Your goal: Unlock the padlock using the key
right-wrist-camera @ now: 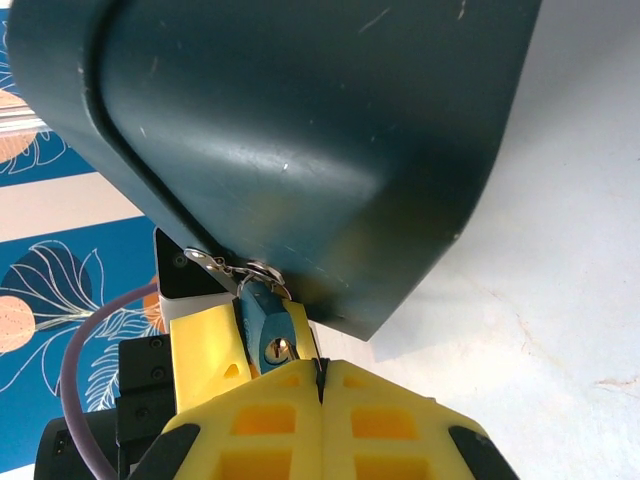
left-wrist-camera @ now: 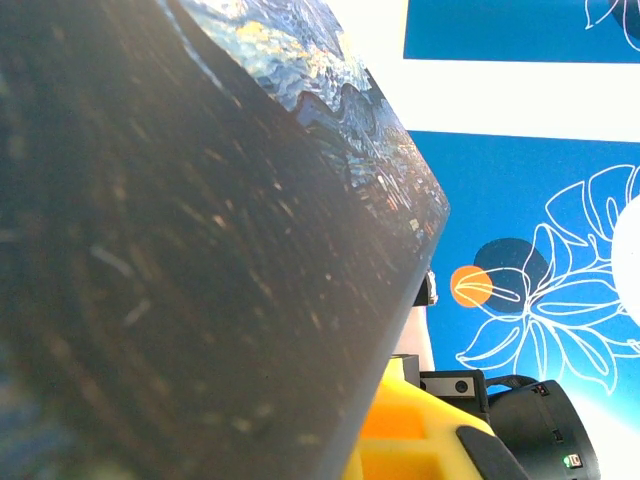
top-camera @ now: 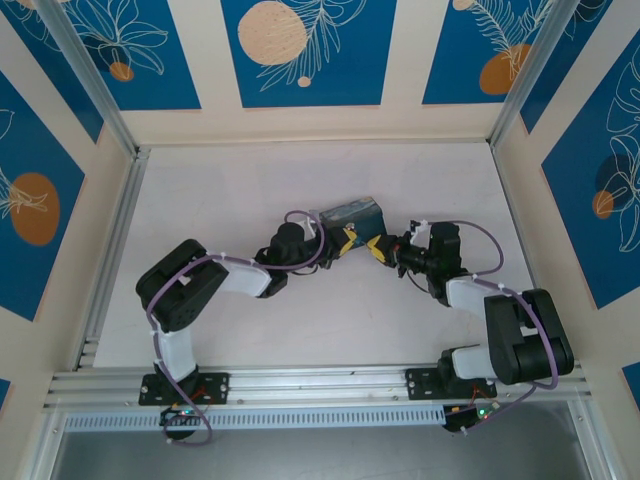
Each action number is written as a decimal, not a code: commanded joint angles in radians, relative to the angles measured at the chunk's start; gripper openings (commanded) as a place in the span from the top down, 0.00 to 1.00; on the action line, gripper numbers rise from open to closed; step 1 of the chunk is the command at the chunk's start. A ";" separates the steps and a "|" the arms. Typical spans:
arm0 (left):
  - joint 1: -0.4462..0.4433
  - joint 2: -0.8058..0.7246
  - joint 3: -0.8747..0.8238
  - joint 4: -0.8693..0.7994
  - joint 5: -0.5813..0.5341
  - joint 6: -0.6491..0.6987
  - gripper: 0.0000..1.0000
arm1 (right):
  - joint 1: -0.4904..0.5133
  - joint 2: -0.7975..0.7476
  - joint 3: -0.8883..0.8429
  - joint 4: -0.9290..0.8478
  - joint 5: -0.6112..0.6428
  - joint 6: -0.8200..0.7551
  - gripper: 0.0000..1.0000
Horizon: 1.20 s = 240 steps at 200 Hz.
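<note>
Right gripper (right-wrist-camera: 320,388), fingers pressed together on what looks like the key (right-wrist-camera: 320,366), poised just beside the padlock (right-wrist-camera: 262,320).

A thin dark sliver, seemingly the key seen edge-on, pokes from the seam between the yellow fingers. In the right wrist view the brass keyhole (right-wrist-camera: 279,348) sits just up and to its left, in the near end of the small blue padlock and facing the gripper. The padlock's long axis runs away from the gripper, up to its shackle (right-wrist-camera: 258,270), which is hooked at the edge of the dark tin (right-wrist-camera: 300,130). The left gripper (top-camera: 346,240) appears shut, its yellow fingers right by the padlock body. My judgement is that the key needs a slight sideways shift to line up before it can be pushed in.
</note>
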 commanded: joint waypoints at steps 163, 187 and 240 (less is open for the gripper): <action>-0.009 -0.044 -0.017 0.035 0.003 0.017 1.00 | 0.003 -0.032 0.037 -0.032 -0.004 -0.019 1.00; -0.010 -0.046 -0.019 0.032 0.001 0.017 1.00 | 0.003 -0.036 0.039 -0.038 -0.005 -0.020 1.00; -0.014 -0.047 -0.007 0.031 0.007 0.009 1.00 | 0.008 -0.028 0.054 -0.061 -0.002 -0.044 1.00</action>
